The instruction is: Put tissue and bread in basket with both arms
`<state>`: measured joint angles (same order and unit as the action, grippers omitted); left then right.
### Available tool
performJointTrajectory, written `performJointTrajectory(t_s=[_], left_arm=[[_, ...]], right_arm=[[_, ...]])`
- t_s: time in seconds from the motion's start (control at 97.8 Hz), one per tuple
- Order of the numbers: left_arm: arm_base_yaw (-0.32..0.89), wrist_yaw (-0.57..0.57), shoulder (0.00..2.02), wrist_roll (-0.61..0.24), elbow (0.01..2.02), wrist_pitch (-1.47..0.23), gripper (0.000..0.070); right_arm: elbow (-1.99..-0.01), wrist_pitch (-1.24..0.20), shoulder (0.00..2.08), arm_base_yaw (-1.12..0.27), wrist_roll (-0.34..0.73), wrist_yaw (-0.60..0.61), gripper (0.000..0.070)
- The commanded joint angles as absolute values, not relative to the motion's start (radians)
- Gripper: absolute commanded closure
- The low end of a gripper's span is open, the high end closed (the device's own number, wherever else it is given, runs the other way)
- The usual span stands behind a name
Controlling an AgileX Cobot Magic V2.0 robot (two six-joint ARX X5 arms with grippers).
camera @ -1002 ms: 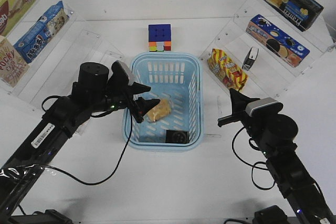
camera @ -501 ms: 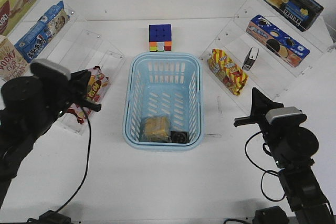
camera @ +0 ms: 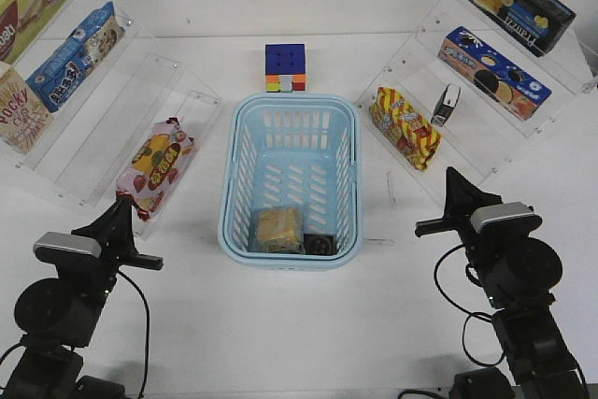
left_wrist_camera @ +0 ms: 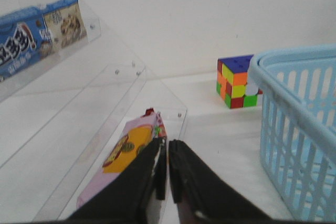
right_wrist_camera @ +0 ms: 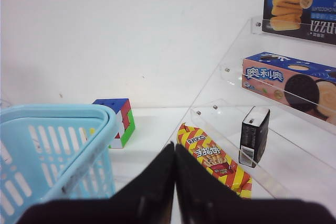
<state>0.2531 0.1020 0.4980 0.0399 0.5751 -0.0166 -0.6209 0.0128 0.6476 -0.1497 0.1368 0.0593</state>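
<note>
Nearest the camera in the front view, both arms sit low at the edge of the white counter, well apart from the basket. Left end effector: fingers pressed together, nothing between them; the left wrist view confirms the tips nearly touching. Right end effector: also closed to a point and empty, fingers meeting in the right wrist view.

Between the arms, the light blue basket stands on the counter. Inside, at its near end, the bread lies flat in clear wrap; the black tissue pack sits just beside it, toward the right near corner.

Left of the basket, a pink snack bag rests on the lowest clear shelf. To the right, a red-and-yellow snack bag and a second small black-and-white pack, standing upright.

Beyond the basket, a colour puzzle cube stands near its far rim. Farthest back, a black biscuit box occupies the upper right shelf.
</note>
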Motion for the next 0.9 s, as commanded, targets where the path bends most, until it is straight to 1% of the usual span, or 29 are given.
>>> performJointTrajectory(t_s=[0.0,0.112,0.562,0.624,0.706,0.808,0.89], left_arm=[[0.255,0.103,0.487,0.033,0.594,-0.024,0.0699],[0.255,0.103,0.456,0.033,0.594,-0.056,0.0699],[0.255,0.105,0.396,0.033,0.591,-0.06,0.0699],[0.246,0.117,0.368,0.046,0.578,-0.057,0.0699],[0.201,0.116,0.328,0.036,0.521,-0.045,0.0699],[0.129,0.102,0.263,0.032,0.39,0.017,0.0699],[0.074,0.062,0.206,0.011,0.284,0.084,0.0699]], right_arm=[[-0.628,0.027,0.648,-0.151,0.142,0.059,0.07],[-0.628,0.028,0.648,-0.151,0.142,0.059,0.07],[-0.628,0.029,0.648,-0.151,0.141,0.059,0.07],[-0.628,0.029,0.648,-0.151,0.141,0.059,0.07],[-0.628,0.03,0.648,-0.151,0.141,0.059,0.07],[-0.628,0.03,0.648,-0.151,0.141,0.059,0.07],[-0.628,0.03,0.648,-0.151,0.141,0.059,0.07]])
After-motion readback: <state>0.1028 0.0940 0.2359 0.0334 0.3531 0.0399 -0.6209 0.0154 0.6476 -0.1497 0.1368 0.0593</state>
